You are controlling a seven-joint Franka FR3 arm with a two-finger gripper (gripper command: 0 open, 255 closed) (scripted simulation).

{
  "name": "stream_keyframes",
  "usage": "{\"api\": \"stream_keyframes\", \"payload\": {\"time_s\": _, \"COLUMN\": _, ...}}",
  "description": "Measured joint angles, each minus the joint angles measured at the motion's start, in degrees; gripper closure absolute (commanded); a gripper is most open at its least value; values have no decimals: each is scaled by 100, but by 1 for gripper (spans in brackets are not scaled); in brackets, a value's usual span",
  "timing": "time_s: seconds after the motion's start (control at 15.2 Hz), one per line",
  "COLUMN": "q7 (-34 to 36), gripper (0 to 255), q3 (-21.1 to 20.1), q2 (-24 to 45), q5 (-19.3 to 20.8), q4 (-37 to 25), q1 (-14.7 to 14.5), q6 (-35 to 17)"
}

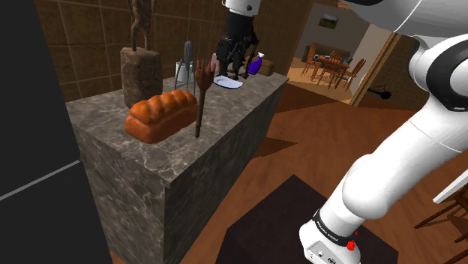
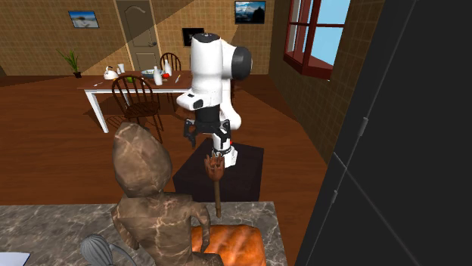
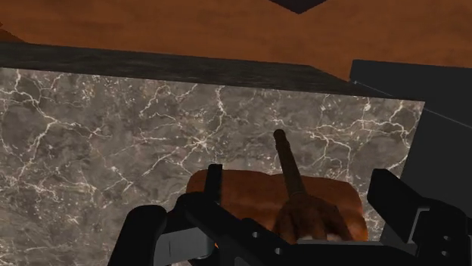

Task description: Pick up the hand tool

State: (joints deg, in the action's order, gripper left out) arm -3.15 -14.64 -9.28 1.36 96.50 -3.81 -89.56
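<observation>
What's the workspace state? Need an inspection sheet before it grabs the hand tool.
Surface: grey veined marble counter.
Job's things: brown fork-headed tool, upright beside the bread loaf.
Clutter: bread loaf, statue, whisk, plate, purple bottle.
Grippers: gripper open, fingers either side of the tool's head, apparently not touching.
Cables: nothing seen.
Surroundings: wood floor, dining table, window.
</observation>
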Motion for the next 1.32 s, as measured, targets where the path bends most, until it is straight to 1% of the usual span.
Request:
{"api": "stream_keyframes", "payload": {"time_s": 0.2, "q7": 95, "gripper": 0, "q3": -179, "q2": 585, "q5": 252, "q4": -725, "q1": -102, "q6": 32}}
{"api": "stream_keyframes", "payload": {"time_s": 0.4, "q7": 148, "gripper": 0, "q3": -323, "q2": 1216, "q5": 553, "q4": -1653, "q1": -234, "q6": 250}}
{"api": "stream_keyframes", "payload": {"time_s": 0.53, "q7": 196, "gripper": 0, "q3": -360, "q2": 1305, "q5": 607, "q4": -1687, "q1": -280, "q6": 179}}
{"api": "stream_keyframes", "payload": {"time_s": 0.92, "q7": 198, "gripper": 0, "q3": -339, "q2": 1154, "q5": 562, "q4": -1069, "q1": -247, "q6": -307}}
{"api": "stream_keyframes", "payload": {"time_s": 0.99, "q7": 199, "gripper": 255, "q3": -338, "q2": 1149, "q5": 561, "q4": -1030, "q1": -246, "q6": -341}}
{"api": "stream_keyframes", "payload": {"time_s": 1.32, "q7": 204, "gripper": 255, "q3": -342, "q2": 1142, "q5": 554, "q4": -997, "q1": -249, "q6": -378}}
